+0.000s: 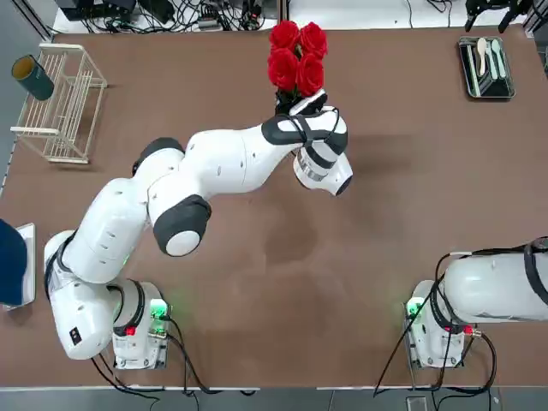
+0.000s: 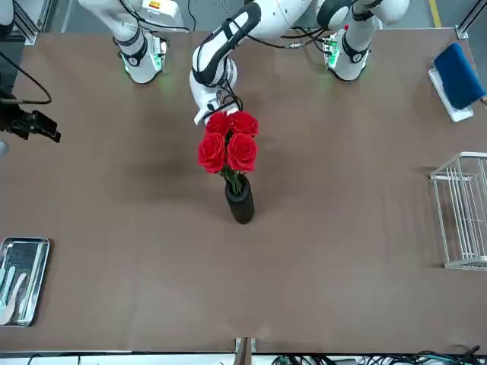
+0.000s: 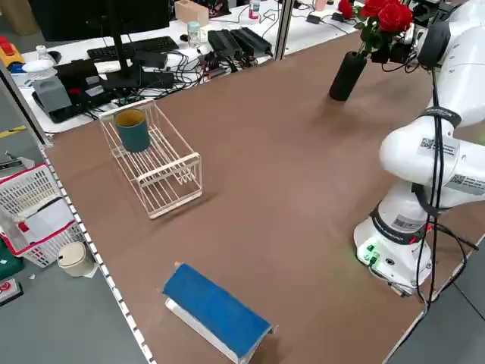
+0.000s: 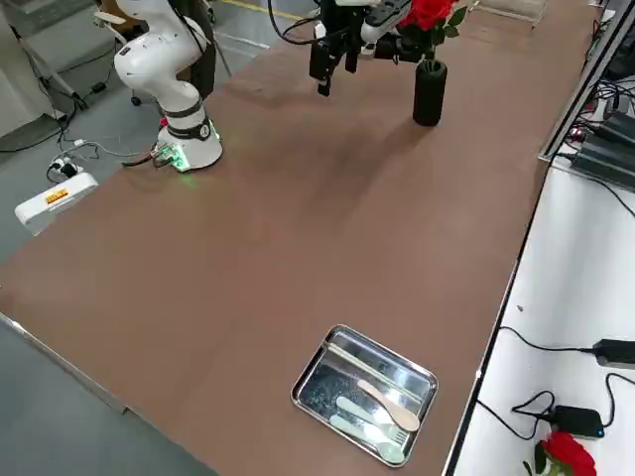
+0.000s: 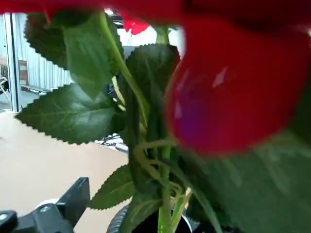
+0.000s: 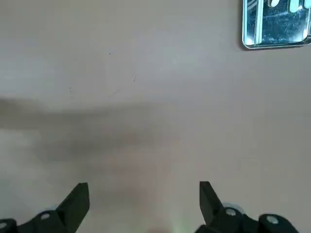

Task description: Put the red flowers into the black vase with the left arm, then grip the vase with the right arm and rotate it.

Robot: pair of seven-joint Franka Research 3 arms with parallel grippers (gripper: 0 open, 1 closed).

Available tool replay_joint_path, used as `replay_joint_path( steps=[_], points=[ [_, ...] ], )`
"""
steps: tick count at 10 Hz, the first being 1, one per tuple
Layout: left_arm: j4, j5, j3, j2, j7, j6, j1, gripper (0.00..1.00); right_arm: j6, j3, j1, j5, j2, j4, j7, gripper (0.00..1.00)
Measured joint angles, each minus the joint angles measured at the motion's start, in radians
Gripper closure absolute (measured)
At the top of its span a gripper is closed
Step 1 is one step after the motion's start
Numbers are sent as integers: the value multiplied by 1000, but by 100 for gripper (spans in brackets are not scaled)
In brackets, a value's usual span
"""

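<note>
The red flowers already sit in the black vase mid-tabletop; it looks slim, light and tippy, so grab mid-body with the right gripper's spread jaws, left jaws can't tell.

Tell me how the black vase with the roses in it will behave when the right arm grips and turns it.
The black vase is slim and tall, with the red flowers standing well above its mouth, so it probably tips easily under a high or off-centre push. Its matte round wall looks rigid and likely offers fair grip, though it could twist between flat jaws.
</note>
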Motion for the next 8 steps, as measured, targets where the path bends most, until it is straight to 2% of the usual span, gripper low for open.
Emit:
replay_joint_path(
  steps=[5, 8],
  points=[
    [2, 0, 7, 0, 15, 5, 22, 0, 0, 0, 0, 0, 0, 0, 0, 0],
    [1, 32, 16, 0, 21, 46, 22, 0, 0, 1, 0, 0, 0, 0, 0, 0]
  ],
)
